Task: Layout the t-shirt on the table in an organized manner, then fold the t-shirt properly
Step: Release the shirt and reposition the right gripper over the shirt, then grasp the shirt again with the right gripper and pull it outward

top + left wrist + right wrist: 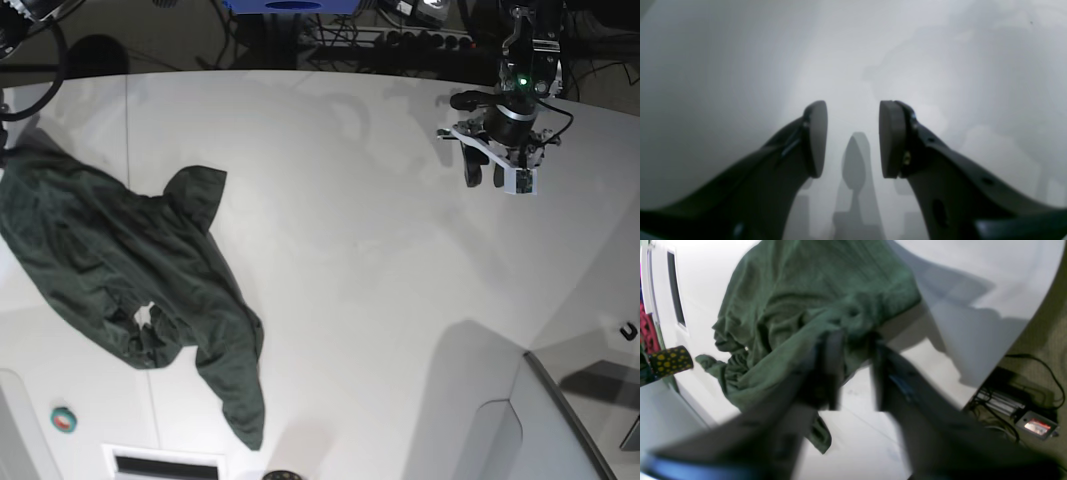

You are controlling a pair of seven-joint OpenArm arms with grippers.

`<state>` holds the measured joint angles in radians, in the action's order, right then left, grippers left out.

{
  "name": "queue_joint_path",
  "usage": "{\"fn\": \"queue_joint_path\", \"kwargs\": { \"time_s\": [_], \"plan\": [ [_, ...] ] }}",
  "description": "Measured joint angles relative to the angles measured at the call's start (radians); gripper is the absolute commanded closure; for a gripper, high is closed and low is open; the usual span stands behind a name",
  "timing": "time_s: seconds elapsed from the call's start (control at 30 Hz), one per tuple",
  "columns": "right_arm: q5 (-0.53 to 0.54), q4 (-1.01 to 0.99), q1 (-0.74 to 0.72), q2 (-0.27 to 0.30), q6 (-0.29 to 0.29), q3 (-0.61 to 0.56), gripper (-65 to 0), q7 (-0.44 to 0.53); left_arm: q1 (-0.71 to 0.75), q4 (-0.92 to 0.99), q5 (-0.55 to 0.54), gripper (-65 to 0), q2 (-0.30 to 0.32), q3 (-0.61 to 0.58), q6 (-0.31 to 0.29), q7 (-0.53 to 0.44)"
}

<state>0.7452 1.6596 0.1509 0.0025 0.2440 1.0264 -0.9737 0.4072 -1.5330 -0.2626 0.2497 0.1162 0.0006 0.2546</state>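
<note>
A glossy white counter (380,300) with a curved edge fills the base view. Nearest, at about 8 o'clock, the dark green t-shirt (130,290) lies crumpled and spread toward the left edge, one part trailing down toward 7 o'clock. In the right wrist view the right pincer (853,370) is blurred; its jaws stand apart with a fold of the shirt just at their tips, and grip cannot be told. Farther off, at 2 o'clock, the left pincer (485,172) hovers over bare counter, jaws moderately parted, holding nothing.

Cables (1033,380) on olive carpet (1050,333)
</note>
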Motion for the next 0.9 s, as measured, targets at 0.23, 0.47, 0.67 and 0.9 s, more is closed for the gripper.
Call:
{"fn": "queue_joint_path", "kwargs": {
  "time_s": [0.23,0.47,0.67,0.9],
  "plan": [
    [0.049,0.150,0.131,-0.074,-0.105,-0.218,-33.2,0.007,0.001,0.000,0.000,-25.0,0.000,0.000,0.000,0.000],
    [0.066,0.050,0.100,-0.098,-0.144,-0.521,-33.2,0.032,0.001,0.000,0.000,-25.0,0.000,0.000,0.000,0.001],
    [0.065,-0.104,0.038,-0.106,-0.128,-0.582,-33.2,0.055,0.008,0.000,0.000,-25.0,0.000,0.000,0.000,0.000],
    [0.058,-0.252,-0.040,-0.099,-0.128,-0.582,-33.2,0.118,0.009,0.000,0.000,-25.0,0.000,0.000,-0.001,0.000]
  ]
}}
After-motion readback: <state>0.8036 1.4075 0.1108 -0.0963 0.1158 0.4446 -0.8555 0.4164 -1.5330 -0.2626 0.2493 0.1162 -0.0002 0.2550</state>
